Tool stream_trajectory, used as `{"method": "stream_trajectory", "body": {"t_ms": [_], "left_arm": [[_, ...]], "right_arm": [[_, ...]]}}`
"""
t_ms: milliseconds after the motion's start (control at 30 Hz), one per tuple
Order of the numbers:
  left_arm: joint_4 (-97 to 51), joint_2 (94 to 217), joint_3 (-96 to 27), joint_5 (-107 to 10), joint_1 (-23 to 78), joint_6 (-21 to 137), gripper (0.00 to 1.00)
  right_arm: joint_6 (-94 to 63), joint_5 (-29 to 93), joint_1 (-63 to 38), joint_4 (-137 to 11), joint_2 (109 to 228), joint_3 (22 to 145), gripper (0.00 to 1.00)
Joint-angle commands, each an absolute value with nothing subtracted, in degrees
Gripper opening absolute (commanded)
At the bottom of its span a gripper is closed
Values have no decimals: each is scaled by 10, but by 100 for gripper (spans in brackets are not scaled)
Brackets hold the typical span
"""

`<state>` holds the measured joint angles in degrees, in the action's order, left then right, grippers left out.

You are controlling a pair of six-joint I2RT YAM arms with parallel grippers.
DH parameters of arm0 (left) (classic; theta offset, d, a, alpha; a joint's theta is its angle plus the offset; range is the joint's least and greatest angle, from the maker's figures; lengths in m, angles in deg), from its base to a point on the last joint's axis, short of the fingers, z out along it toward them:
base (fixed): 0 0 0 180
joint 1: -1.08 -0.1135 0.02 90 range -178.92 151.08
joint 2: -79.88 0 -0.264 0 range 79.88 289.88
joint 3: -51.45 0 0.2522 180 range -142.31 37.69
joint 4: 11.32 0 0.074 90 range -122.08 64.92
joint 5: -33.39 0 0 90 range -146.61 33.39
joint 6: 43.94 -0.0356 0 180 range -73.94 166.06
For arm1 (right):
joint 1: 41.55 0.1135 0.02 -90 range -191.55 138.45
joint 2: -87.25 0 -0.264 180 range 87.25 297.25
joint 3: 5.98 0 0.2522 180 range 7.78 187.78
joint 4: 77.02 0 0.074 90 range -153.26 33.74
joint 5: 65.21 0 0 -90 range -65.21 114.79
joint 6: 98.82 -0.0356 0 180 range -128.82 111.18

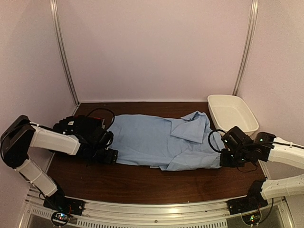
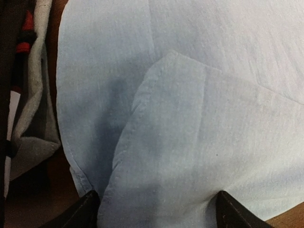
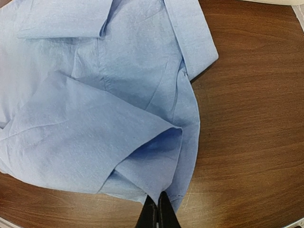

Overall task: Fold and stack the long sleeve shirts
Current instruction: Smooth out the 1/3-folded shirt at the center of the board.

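Right pincer (image 3: 157, 197) on blue shirt (image 3: 95, 118) edge

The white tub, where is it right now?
In the top view, the white tub sits at the table's far right corner, just beyond the collar of the light blue shirt.

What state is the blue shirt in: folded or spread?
Mostly spread, partly folded. The shirt lies long across the table, with one flap turned over near the collar.
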<state>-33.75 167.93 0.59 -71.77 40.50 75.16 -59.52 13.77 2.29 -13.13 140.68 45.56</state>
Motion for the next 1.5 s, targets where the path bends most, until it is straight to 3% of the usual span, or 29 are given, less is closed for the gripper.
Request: {"method": "stream_trajectory", "body": {"t_ms": [0, 400, 567, 767, 1000, 1167, 1300, 1467], "left_arm": [[-364, 1700, 1, -691, 402, 741, 86], [-377, 1658, -69, -654, 402, 738, 88], [-334, 1653, -67, -629, 402, 729, 88], [-323, 1714, -76, -629, 402, 727, 88], [-329, 1745, -74, -684, 402, 735, 89], [-323, 1705, -56, -703, 402, 743, 92], [-311, 1630, -32, -712, 402, 740, 97], [-265, 1542, 7, -661, 403, 721, 98]], "right_arm": [[-576, 119, 13, -122, 1419, 446, 0], [-573, 152, 25, -125, 1405, 455, 46], [-550, 184, 35, -210, 1411, 455, 48], [-529, 225, 46, -300, 1505, 468, 48], [-568, 221, 148, -373, 1535, 460, 52], [-573, 187, 223, -412, 1568, 482, 60], [-565, 171, 236, -412, 1611, 501, 60], [-557, 162, 236, -418, 1633, 508, 60]]}}
